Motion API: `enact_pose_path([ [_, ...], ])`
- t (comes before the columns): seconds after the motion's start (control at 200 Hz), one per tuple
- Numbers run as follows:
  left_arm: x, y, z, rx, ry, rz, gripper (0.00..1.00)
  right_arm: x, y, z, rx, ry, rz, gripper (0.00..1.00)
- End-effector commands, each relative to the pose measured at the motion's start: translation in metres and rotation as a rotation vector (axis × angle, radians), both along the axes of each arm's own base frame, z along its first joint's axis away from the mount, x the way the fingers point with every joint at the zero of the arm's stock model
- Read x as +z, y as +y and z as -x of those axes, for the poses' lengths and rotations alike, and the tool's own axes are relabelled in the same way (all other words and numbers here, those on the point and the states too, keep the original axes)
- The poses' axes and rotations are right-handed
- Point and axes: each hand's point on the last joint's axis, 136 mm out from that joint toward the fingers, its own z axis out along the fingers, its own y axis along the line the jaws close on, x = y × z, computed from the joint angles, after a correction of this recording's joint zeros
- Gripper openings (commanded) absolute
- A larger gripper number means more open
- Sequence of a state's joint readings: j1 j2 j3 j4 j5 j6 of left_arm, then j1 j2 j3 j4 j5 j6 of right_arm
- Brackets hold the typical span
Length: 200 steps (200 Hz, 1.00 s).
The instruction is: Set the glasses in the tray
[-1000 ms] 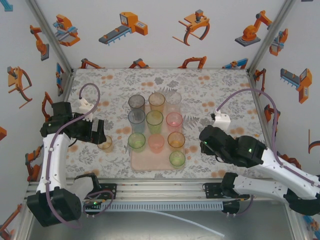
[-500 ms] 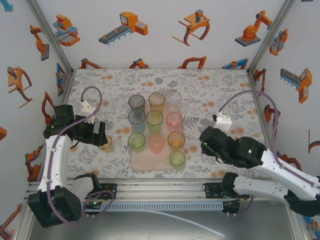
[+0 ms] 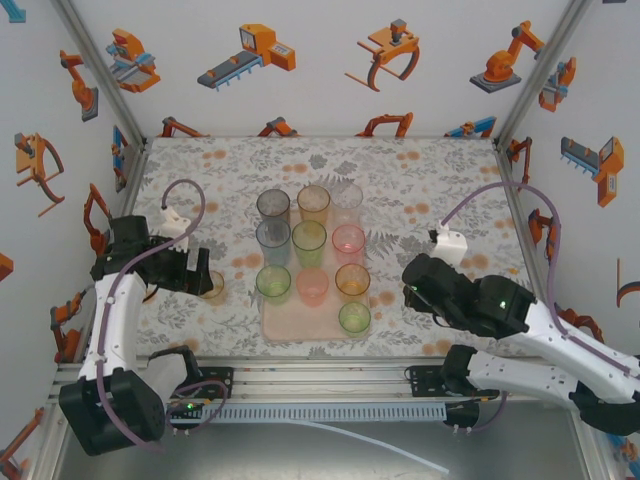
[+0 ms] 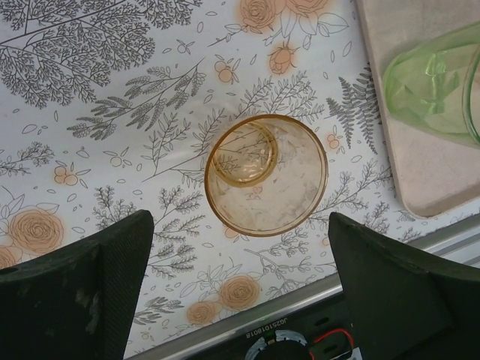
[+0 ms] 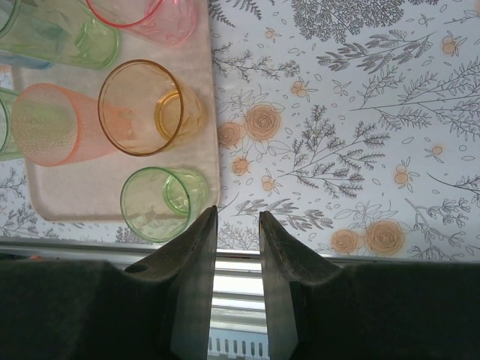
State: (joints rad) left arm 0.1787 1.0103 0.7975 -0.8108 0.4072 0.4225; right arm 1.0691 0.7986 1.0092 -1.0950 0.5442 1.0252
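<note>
An amber glass [image 3: 212,288] stands upright on the floral table, left of the pale-pink tray [image 3: 290,326]. My left gripper [image 3: 203,281] is open at this glass. In the left wrist view its two fingers stand wide on either side, and the amber glass [image 4: 266,174] sits just ahead of the left gripper [image 4: 240,247], untouched. Several glasses stand on the tray, among them a grey one [image 3: 272,205] at the back and a green one [image 3: 354,317] at the front. My right gripper [image 5: 237,217] hovers right of the tray [image 5: 75,202], jaws a narrow gap apart, holding nothing.
The tray's corner [image 4: 427,180] and a green glass [image 4: 439,82] lie right of the amber glass. The table's metal front rail [image 3: 320,378] runs on the near side of both grippers. Open floral tabletop [image 3: 440,190] extends right of the tray.
My left arm has drifted slightly toward the near edge beside the amber glass. The right arm has barely moved. No glass has shifted.
</note>
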Motion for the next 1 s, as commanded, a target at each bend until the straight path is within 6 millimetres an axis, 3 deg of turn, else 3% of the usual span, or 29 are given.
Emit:
enact_pose_path([
  [0.0,-0.002,0.004,-0.004,0.02,-0.012,0.005,0.89,-0.002,-0.006,-0.004,-0.042,-0.013,0.01,0.31],
  [0.581,-0.028,0.014,-0.017,0.049,0.021,-0.01,0.81,-0.011,-0.004,-0.003,-0.045,-0.002,-0.002,0.31],
  [0.996,-0.036,0.02,-0.018,0.009,0.023,-0.072,0.76,-0.014,-0.003,-0.005,-0.048,0.004,0.002,0.31],
])
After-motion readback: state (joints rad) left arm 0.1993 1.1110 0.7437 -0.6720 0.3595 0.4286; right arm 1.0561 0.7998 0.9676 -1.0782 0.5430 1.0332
